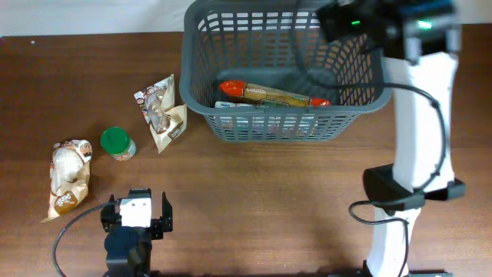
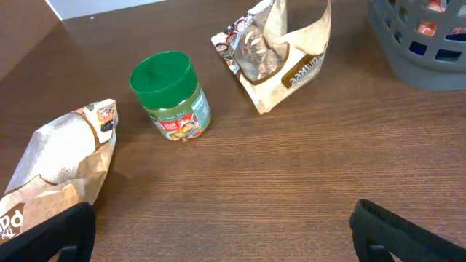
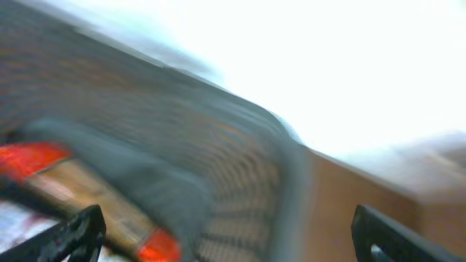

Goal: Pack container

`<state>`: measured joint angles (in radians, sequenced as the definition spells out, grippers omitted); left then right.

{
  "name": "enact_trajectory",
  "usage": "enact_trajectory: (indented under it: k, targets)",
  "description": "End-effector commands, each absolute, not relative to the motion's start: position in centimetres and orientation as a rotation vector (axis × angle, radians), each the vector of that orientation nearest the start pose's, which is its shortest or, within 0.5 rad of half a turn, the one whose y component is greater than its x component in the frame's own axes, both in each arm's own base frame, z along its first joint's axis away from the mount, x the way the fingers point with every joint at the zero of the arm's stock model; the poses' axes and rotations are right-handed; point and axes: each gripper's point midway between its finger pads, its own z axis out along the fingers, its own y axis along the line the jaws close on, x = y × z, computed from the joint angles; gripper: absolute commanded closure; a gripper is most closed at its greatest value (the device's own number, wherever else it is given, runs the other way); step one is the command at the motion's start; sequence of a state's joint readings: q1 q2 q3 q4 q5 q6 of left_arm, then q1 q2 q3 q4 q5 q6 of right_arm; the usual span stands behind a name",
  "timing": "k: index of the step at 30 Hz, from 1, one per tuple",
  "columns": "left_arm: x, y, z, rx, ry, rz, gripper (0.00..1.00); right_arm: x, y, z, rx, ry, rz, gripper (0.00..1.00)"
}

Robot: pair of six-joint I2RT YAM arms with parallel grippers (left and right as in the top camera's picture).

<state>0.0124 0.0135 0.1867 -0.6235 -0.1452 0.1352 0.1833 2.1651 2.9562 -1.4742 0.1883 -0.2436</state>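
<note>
The container (image 1: 201, 92), a large dark grey lattice basket, stands at the back centre. Inside lies a long tan packet with red ends (image 1: 273, 94) on a white packet. On the table to its left are a tan snack bag (image 1: 163, 111), a green-lidded jar (image 1: 118, 143) and a second tan bag (image 1: 68, 175). My left gripper (image 2: 226, 236) is open and empty, low over bare wood near the front left; the jar (image 2: 171, 94) and both bags (image 2: 280, 54) (image 2: 58, 156) lie ahead of it. My right gripper (image 3: 229, 233) is open and empty above the basket's far right corner; its view is blurred.
The basket's corner (image 2: 429, 44) shows at the left wrist view's upper right. The right arm's white column (image 1: 419, 115) rises just right of the basket. The table's far edge runs behind the basket.
</note>
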Motion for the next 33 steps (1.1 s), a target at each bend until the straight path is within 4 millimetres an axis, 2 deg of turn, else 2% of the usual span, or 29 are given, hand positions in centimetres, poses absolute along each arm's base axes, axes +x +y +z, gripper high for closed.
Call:
enact_trajectory:
  k: [1, 5, 8, 11, 15, 25, 30, 33]
  targets:
    - [20.7, 2.5, 11.2, 0.058, 2.018, 0.238, 0.01, 45.6, -4.0, 42.4, 0.222, 2.169, -0.428, 0.01]
    - [20.7, 2.5, 11.2, 0.058, 2.018, 0.237, 0.01, 42.5, -11.4, 41.1, 0.587, 2.183, -0.462, 0.01]
    - [20.7, 2.5, 11.2, 0.058, 2.018, 0.238, 0.01, 40.2, -16.5, 40.2, 0.787, 2.176, -0.504, 0.01]
    - [20.7, 2.5, 11.2, 0.058, 2.018, 0.238, 0.01, 38.6, -20.5, 40.1, 0.898, 2.146, -0.522, 0.01]
    - [20.7, 2.5, 11.2, 0.058, 2.018, 0.237, 0.01, 36.1, -24.8, 40.1, 1.024, 2.101, -0.578, 0.01]
    - [20.7, 2.5, 11.2, 0.058, 2.018, 0.237, 0.01, 31.9, -30.1, 39.9, 1.197, 2.040, -0.648, 0.01]
    - [20.7, 2.5, 11.2, 0.058, 2.018, 0.237, 0.01, 30.8, -31.3, 39.9, 1.237, 2.025, -0.653, 0.01]
    - [20.7, 2.5, 11.2, 0.058, 2.018, 0.238, 0.01, 30.7, -31.3, 39.9, 1.238, 2.025, -0.654, 0.01]
